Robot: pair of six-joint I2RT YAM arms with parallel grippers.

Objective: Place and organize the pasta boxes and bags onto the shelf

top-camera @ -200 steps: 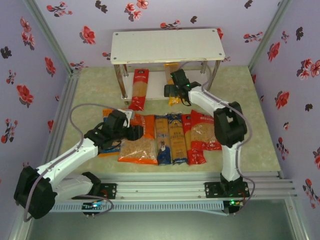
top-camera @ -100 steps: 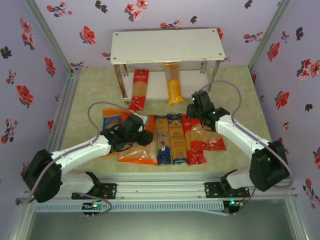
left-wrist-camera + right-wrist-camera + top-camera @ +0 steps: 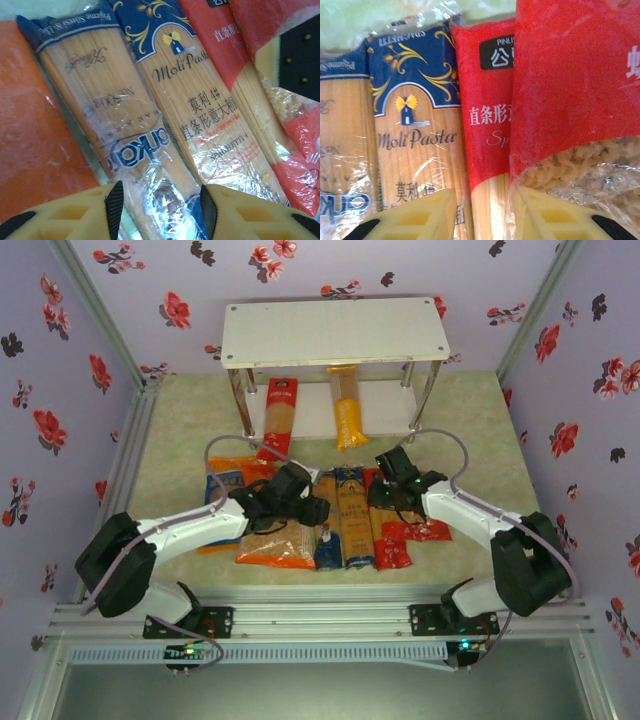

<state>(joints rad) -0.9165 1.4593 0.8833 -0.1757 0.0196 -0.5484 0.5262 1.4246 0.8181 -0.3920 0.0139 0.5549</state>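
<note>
On the table lies a row: blue bag [image 3: 224,484], orange bag [image 3: 275,545], tan-and-blue pack [image 3: 325,535], dark blue pack [image 3: 353,525], red pack [image 3: 388,545], red bag [image 3: 420,528]. My left gripper [image 3: 160,212] is open, its fingers straddling the tan-and-blue pack [image 3: 115,115], with the dark blue pack [image 3: 200,110] beside it. My right gripper [image 3: 487,215] is open low over the red pack [image 3: 487,125], between the dark blue pack [image 3: 415,135] and the red bag [image 3: 575,75]. A second red pack [image 3: 278,418] and the yellow-orange pack [image 3: 347,410] rest on the lower board of the shelf [image 3: 335,330].
The shelf's metal legs [image 3: 240,405] stand just behind the row. Flowered walls close in the left, right and back. An aluminium rail [image 3: 320,615] runs along the near edge, where both arm bases sit.
My right arm has drawn back from the shelf, leaving the yellow-orange pack there, and come down over the red pack. My left gripper has moved right from the orange bag to the tan-and-blue pack.
</note>
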